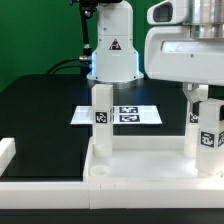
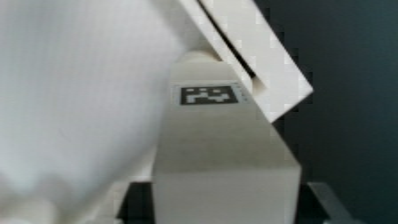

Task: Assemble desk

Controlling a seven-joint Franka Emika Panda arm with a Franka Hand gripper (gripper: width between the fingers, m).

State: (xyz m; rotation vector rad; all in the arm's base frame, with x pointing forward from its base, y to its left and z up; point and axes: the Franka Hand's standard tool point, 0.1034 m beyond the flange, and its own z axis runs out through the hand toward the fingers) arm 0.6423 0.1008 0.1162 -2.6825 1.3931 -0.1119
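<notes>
Presently on the black worktop [image 1: 45, 110], listed from the edge nearest the exterior camera to the far edge:

1. Desk, part built. The white rimmed tabletop [image 1: 150, 165] lies flat along the near edge, toward the corner on the exterior view's right.
2. First leg [image 1: 101, 118] stands upright at the tabletop's corner on the exterior view's left, tag facing the camera. There is free air on all its sides and above it.
3. Second leg [image 1: 207, 132] stands upright at the tabletop's end on the exterior view's right, close to that edge of the picture.
4. Tool [image 1: 197, 98] hangs straight down over the second leg, its fingers level with the leg's top. The wrist view shows a white leg [image 2: 222, 150] with a tag [image 2: 208, 95] between the fingers. The tool is clenched on the leg.
5. Marker board [image 1: 120, 114] lies flat at mid-worktop, behind the tabletop and between the two legs.
6. Low white border wall [image 1: 35, 185] runs along the near edge on the exterior view's left.
7. Arm base [image 1: 112, 55] stands at the far edge.

Bare black surface spreads toward the far corner on the exterior view's left.
</notes>
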